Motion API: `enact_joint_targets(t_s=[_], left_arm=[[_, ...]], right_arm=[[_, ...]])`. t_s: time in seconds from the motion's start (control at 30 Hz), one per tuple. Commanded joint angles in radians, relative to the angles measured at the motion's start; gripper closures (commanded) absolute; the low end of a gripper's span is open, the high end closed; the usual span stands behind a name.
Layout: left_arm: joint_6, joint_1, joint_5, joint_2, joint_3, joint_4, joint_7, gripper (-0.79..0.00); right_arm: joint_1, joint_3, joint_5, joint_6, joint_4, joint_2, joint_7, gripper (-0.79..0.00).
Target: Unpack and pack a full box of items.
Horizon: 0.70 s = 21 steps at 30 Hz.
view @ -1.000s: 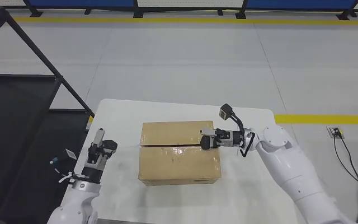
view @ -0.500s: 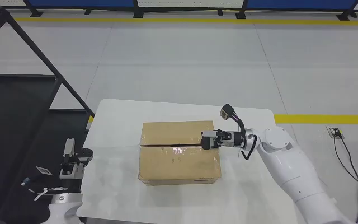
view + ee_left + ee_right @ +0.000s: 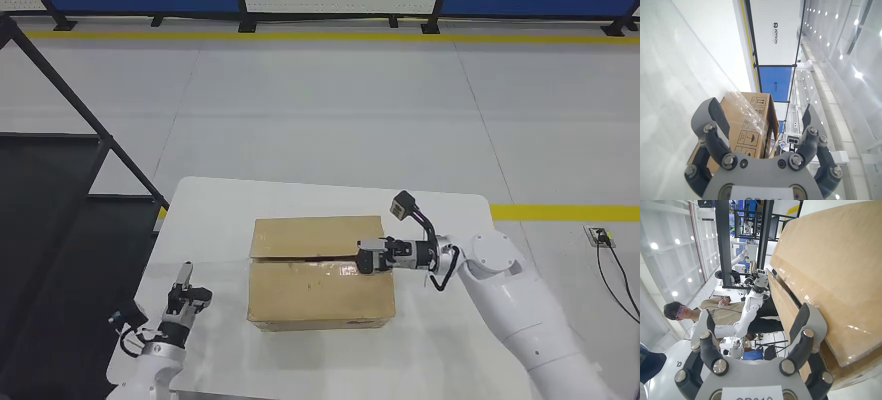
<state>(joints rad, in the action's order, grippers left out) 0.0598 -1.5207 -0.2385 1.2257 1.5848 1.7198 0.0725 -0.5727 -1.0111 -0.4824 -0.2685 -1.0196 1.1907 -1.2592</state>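
Brown box (image 3: 320, 288) stayed shut as the spread right tool (image 3: 366, 258) slid along its crack and the spread left tool (image 3: 188, 297) came closer.

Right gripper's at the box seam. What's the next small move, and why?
Probably ease the right gripper shut on the flap edge and lift a little. It is open at the seam end of the box, one finger against that edge, where a gap shows; clear tape lies along the flap edge.
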Motion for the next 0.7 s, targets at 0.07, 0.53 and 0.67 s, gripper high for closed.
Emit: enact_joint_targets(t_s=[0.07, 0.53, 0.67], left_arm=[[-0.019, 0.058, 0.003, 0.003, -0.021, -0.074, 0.008, -0.785], [-0.026, 0.244, -0.125, 0.024, -0.081, -0.292, 0.048, -0.785], [-0.001, 0.296, -0.180, 0.033, -0.095, -0.349, 0.041, -0.785]], right_arm=[[0.000, 0.006, 0.005, 0.005, 0.001, 0.002, 0.000, -0.785], [0.012, 0.011, -0.017, 0.001, 0.035, 0.012, 0.013, -0.785], [0.013, 0.007, -0.022, -0.002, 0.043, 0.012, 0.009, -0.785]])
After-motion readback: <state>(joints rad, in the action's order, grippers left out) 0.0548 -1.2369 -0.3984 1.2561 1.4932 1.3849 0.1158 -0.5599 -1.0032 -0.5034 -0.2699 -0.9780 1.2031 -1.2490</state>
